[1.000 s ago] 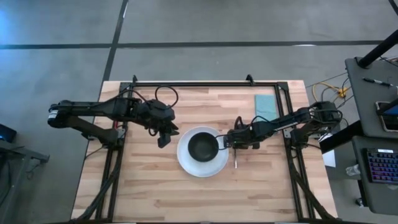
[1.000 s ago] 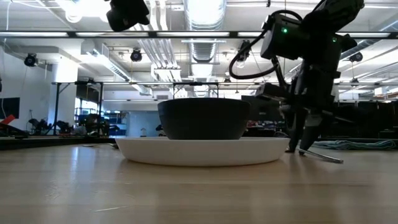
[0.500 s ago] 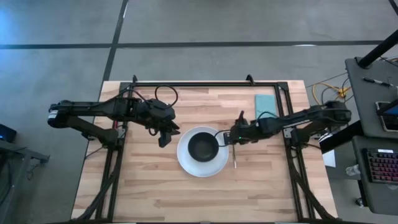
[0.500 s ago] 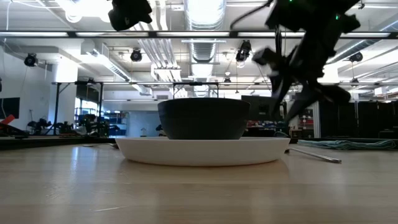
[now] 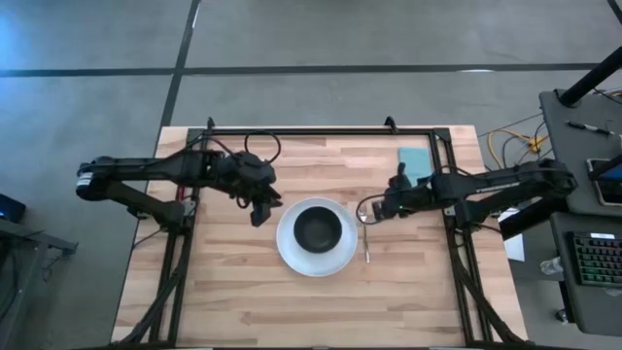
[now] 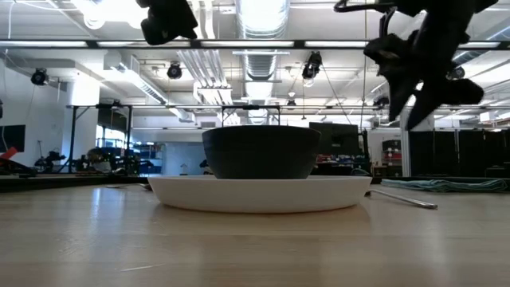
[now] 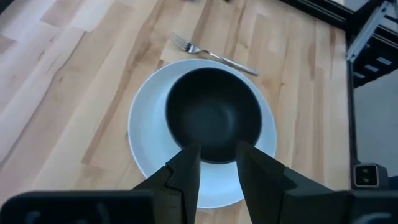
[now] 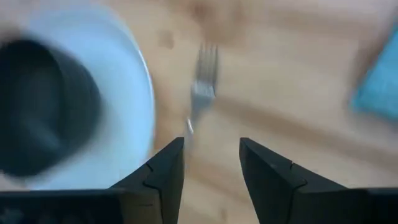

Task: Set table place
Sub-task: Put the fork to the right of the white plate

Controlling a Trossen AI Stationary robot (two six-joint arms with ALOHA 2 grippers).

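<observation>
Seen from the high view, the wooden table [image 5: 233, 282] carries a white plate [image 5: 317, 259] near its middle with a black bowl [image 5: 316, 229] seated in it; a silver fork [image 5: 367, 243] lies flat just off the plate's right rim, its long axis running toward and away from the table's far edge. Right gripper [image 5: 372, 211] hangs near the fork's far end and is much the nearer arm; left gripper [image 5: 260, 212] waits off the plate's left rim, well apart from the fork. A teal napkin [image 5: 413, 161] lies at the far right corner; no spoon is visible. At table height in the low view, the bowl [image 6: 261, 151] sits upright on the plate [image 6: 259, 194], the fork [image 6: 402, 198] rests flat on the wood to the plate's right, and both grippers hang clear above the tabletop. From the left wrist view, that arm's fingers [image 7: 186, 171] stand slightly parted with nothing between them, the bowl [image 7: 214, 115] ahead and the fork [image 7: 214, 55] beyond the plate [image 7: 142, 134]. From the right wrist view, its fingers [image 8: 264, 165] are spread apart and empty; the fork [image 8: 202, 84] lies ahead, handle toward the gap, tines pointing away, close beside the plate [image 8: 134, 124].
</observation>
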